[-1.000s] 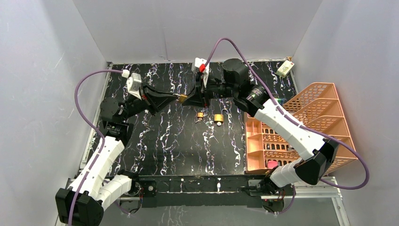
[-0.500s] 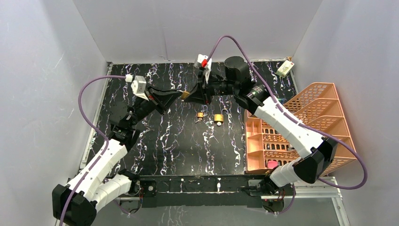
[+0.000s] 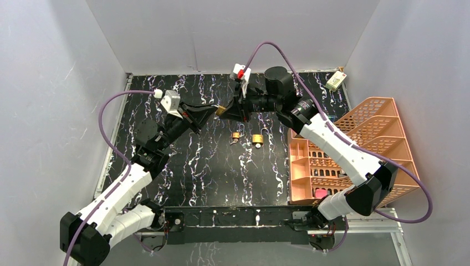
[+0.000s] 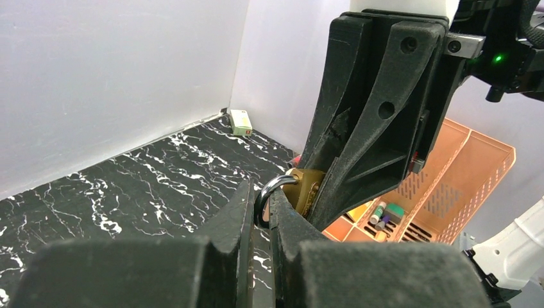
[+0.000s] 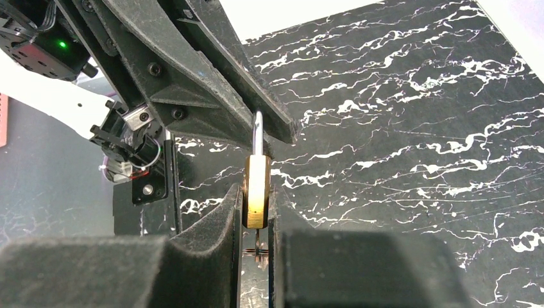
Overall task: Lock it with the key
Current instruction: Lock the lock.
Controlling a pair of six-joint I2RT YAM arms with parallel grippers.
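Note:
A brass padlock (image 3: 220, 110) hangs in the air between both grippers over the back middle of the table. My left gripper (image 4: 260, 199) is shut on its steel shackle (image 4: 274, 187). My right gripper (image 5: 255, 200) is shut on the flat sides of the brass body (image 5: 256, 186), with the shackle (image 5: 257, 131) running up into the left fingers (image 5: 212, 77). A key (image 5: 256, 247) sticks out of the bottom of the lock, between the right fingers. In the left wrist view the right fingers (image 4: 378, 109) loom over the brass body (image 4: 306, 186).
Two more small brass padlocks (image 3: 236, 136) (image 3: 258, 138) lie on the black marbled table (image 3: 194, 172) below the grippers. An orange slotted organiser (image 3: 354, 149) stands at the right edge. A small white box (image 3: 335, 81) sits in the back right corner.
The left arm has swung rightward and its wrist moved closer in. The padlock and both grippers shifted slightly right and toward the back. Both grips held.

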